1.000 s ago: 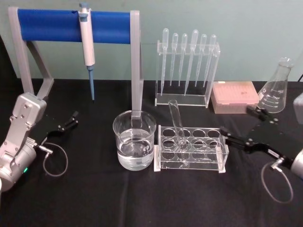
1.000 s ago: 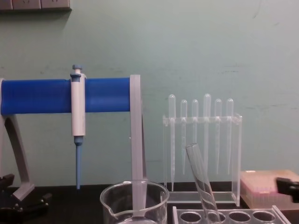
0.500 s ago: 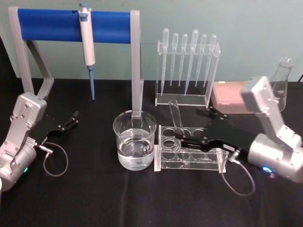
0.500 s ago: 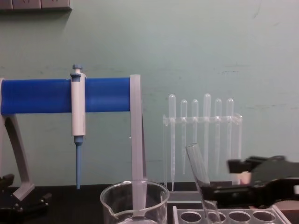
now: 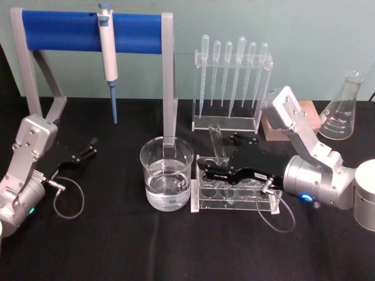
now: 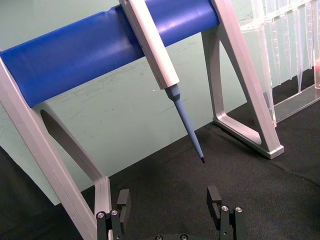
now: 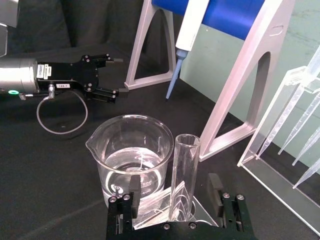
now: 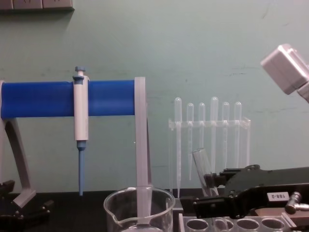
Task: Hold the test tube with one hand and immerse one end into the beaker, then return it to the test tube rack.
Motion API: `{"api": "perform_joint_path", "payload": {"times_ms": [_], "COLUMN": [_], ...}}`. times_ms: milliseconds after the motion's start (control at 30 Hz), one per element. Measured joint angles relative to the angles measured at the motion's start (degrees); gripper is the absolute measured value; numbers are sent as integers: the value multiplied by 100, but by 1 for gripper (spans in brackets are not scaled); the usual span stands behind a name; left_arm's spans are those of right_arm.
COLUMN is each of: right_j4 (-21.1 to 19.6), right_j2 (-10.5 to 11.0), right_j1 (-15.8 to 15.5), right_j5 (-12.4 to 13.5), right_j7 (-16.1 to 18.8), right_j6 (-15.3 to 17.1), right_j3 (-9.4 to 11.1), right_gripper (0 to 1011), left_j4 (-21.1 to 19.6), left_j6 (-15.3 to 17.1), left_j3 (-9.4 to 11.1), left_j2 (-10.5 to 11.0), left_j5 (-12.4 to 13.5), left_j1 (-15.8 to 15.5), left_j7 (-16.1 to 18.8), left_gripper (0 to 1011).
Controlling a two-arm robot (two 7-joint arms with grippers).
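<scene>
The test tube (image 5: 217,142) leans in the clear rack (image 5: 270,202), its open rim up. In the right wrist view the test tube (image 7: 182,172) stands between the two spread fingers of my right gripper (image 7: 173,192), apart from both. From the head, that right gripper (image 5: 220,157) straddles the tube over the rack's left end; in the chest view the right gripper (image 8: 206,192) sits low beside the test tube (image 8: 201,166). The beaker (image 5: 166,173), part full of clear liquid, stands just left of the rack. My left gripper (image 5: 88,150) rests open at the far left.
A blue-barred stand (image 5: 88,32) with a hanging micropipette (image 5: 107,52) stands behind the beaker. Behind the rack is a holder of plastic pipettes (image 5: 231,76). A conical flask (image 5: 343,111) and a pink box (image 5: 274,127) sit at the back right.
My right arm has swung in from the right edge over the rack. Its open fingers now sit either side of the tube. The left arm, tube and beaker have not moved.
</scene>
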Motion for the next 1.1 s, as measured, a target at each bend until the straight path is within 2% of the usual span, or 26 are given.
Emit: {"api": "perform_joint_path", "payload": {"times_ms": [200,400,700,900,1100], "right_j4": [20,12,-10,-115,-490], "right_j2": [-57,-81,-111,-111,-96], "right_j1": [37,21,-20,-109,-423], "right_j5": [-33,-32,19,130,498], "right_j7": [17,11,5,-41,-189], "right_j6": [115,142,146,128,-90], "right_j3": [6,77,164,285,652], "right_gripper": [706,487,228,225,225], "left_j4": [0,0,0,0,0], "left_j6": [0,0,0,0,0], "left_j3": [0,0,0,0,0], "left_j2": [0,0,0,0,0], "left_j5": [0,0,0,0,0], "left_j1": [0,0,0,0,0], "left_j7": [0,0,0,0,0], "left_gripper": [1000,1000,1000,1000,1000]}}
